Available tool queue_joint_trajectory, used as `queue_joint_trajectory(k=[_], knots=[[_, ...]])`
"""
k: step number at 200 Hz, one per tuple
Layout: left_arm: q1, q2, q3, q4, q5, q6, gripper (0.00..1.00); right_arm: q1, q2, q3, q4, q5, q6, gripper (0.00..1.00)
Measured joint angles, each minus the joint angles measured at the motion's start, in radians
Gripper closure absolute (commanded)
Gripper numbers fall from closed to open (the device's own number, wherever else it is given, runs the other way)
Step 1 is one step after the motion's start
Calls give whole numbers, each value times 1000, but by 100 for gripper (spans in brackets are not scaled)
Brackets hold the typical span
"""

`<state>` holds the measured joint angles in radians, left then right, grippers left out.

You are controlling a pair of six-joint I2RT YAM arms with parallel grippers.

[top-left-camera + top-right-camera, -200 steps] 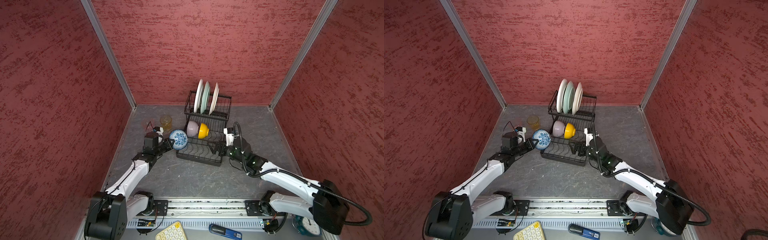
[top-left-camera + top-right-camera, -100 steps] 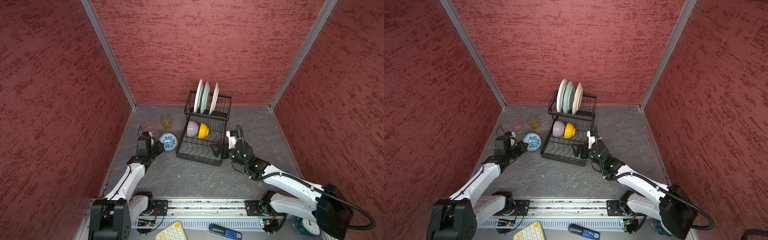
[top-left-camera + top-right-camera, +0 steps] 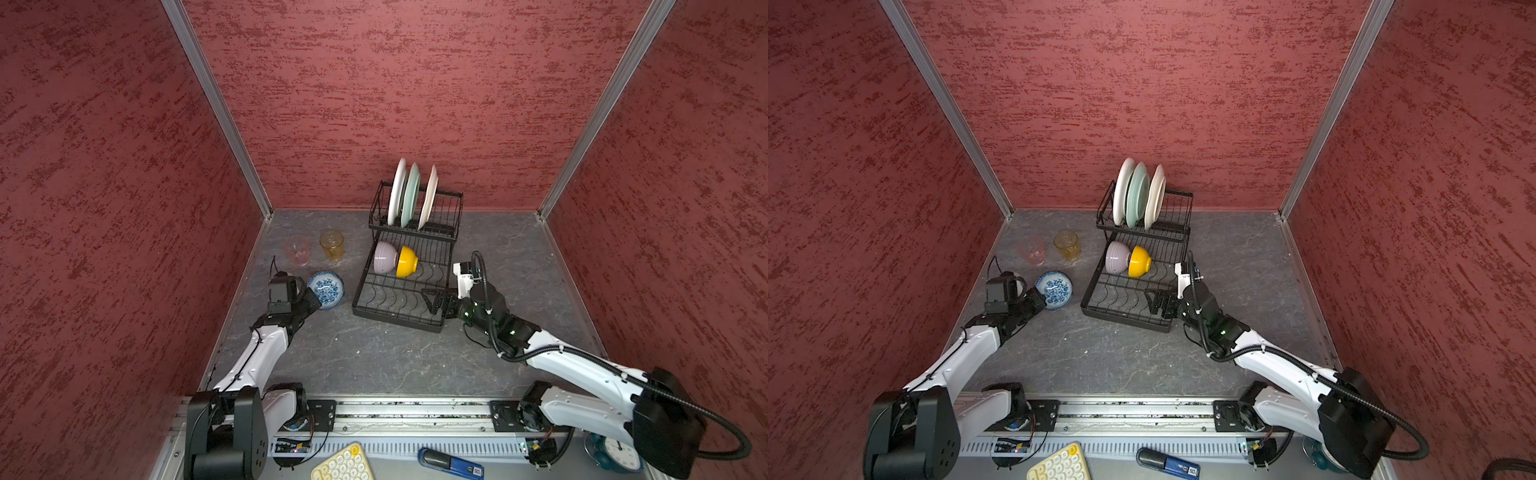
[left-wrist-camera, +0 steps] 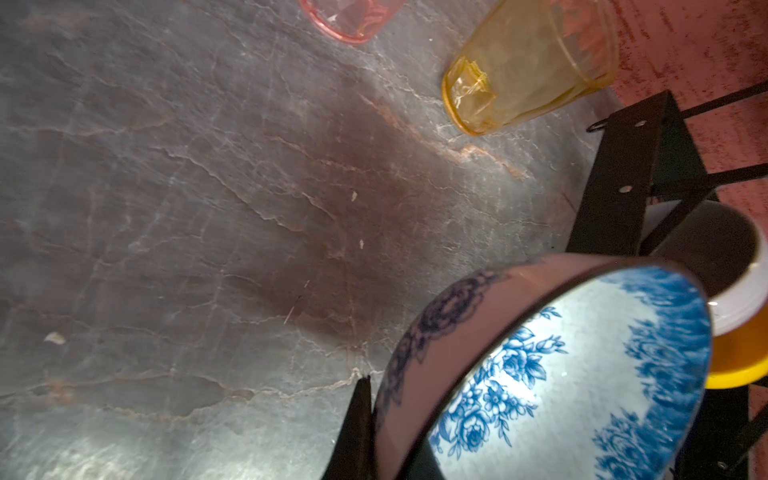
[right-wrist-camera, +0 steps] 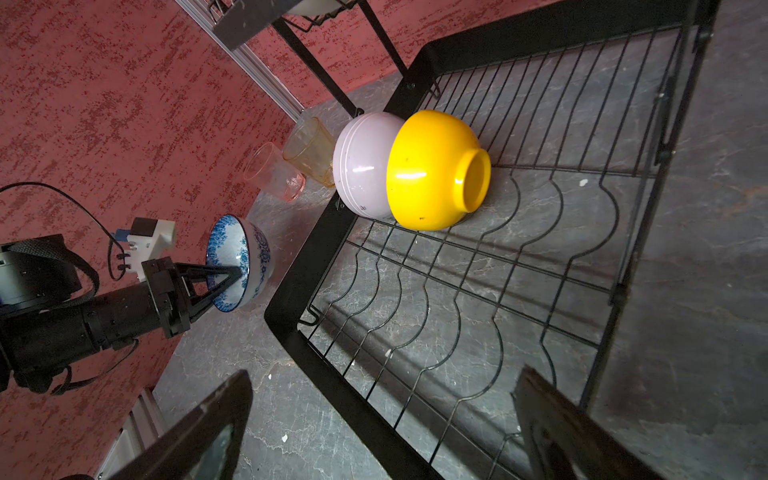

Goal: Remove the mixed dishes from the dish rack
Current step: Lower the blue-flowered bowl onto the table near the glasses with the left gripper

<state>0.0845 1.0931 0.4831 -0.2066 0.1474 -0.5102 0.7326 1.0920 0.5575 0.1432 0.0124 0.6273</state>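
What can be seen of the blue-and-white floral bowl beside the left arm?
The blue-and-white floral bowl looks like glazed ceramic: white inside with blue blossoms, darker flower prints outside. It is mouth-up, slightly tilted, outside the black wire dish rack, beside its low tray. The left gripper is shut on its rim, one finger inside, one outside. Whether it touches the grey tabletop is unclear.

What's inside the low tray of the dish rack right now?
The lilac bowl and the yellow bowl, on their sides and touching. The yellow bowl's mouth faces the lilac one, so its inside is mostly hidden.
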Motion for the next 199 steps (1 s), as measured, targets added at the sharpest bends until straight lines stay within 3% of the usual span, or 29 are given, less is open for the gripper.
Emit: queue_joint_trajectory(k=[91, 199], knots=[[53, 130, 67, -26, -76, -2, 100, 0, -3, -7, -15, 17, 1, 1], [102, 350, 177, -29, -29, -42, 100, 0, -3, -14, -17, 19, 14, 1]])
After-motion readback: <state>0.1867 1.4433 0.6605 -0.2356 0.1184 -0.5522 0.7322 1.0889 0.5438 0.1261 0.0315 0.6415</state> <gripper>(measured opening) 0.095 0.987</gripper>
